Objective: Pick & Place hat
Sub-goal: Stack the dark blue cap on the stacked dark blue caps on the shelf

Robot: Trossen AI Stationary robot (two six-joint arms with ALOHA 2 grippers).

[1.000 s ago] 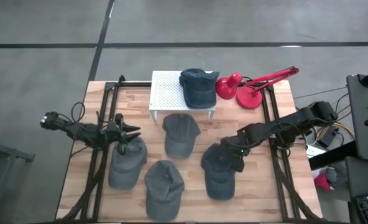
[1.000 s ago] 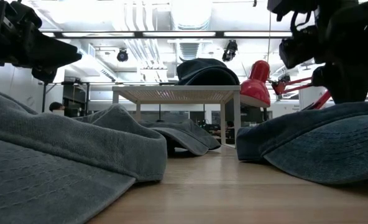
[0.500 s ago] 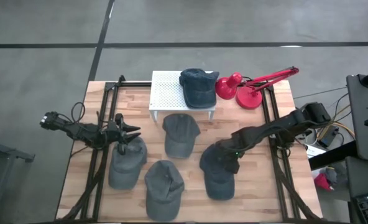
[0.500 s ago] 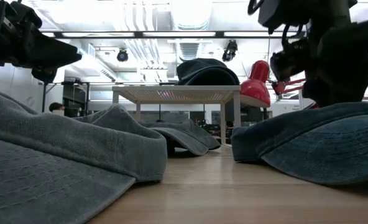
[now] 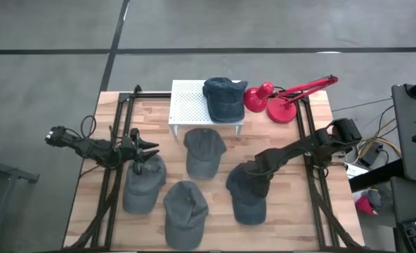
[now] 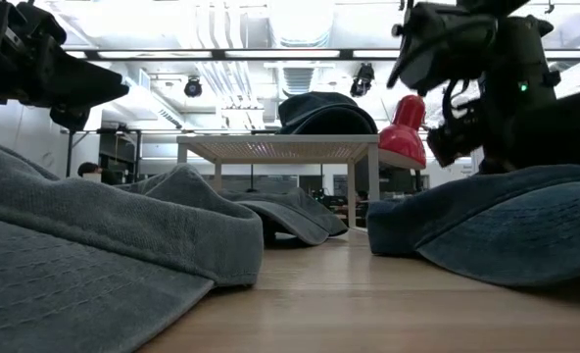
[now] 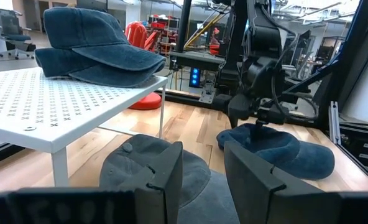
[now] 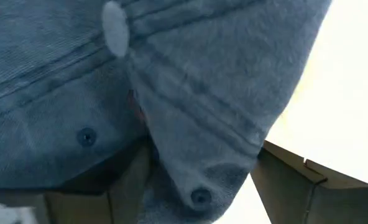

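Wooden slats of the light butcher-block table (image 5: 303,218) fill your overhead view, with grey concrete floor around it. Your right gripper (image 5: 255,171) is down on the crown of the dark blue denim cap (image 5: 247,193) lying at the table's front right. In the right wrist view the cap's fabric (image 8: 171,93) bunches up between the two dark fingers (image 8: 289,186), which stand spread on either side of a raised fold with an eyelet; you cannot tell whether they are pinching it. In the low view the cap's brim rests on the wood.

Your left gripper (image 5: 146,149) hovers at the table's left, fingers (image 7: 165,177) parted with nothing between them, just above the grey faded cap (image 5: 142,184) below it.

Two more grey caps lie on the table, one at centre (image 5: 204,151) and one at the front (image 5: 185,211). Two more blue denim caps sit stacked on the white perforated stand (image 5: 188,102) at the back, beside a red desk lamp (image 5: 282,98)
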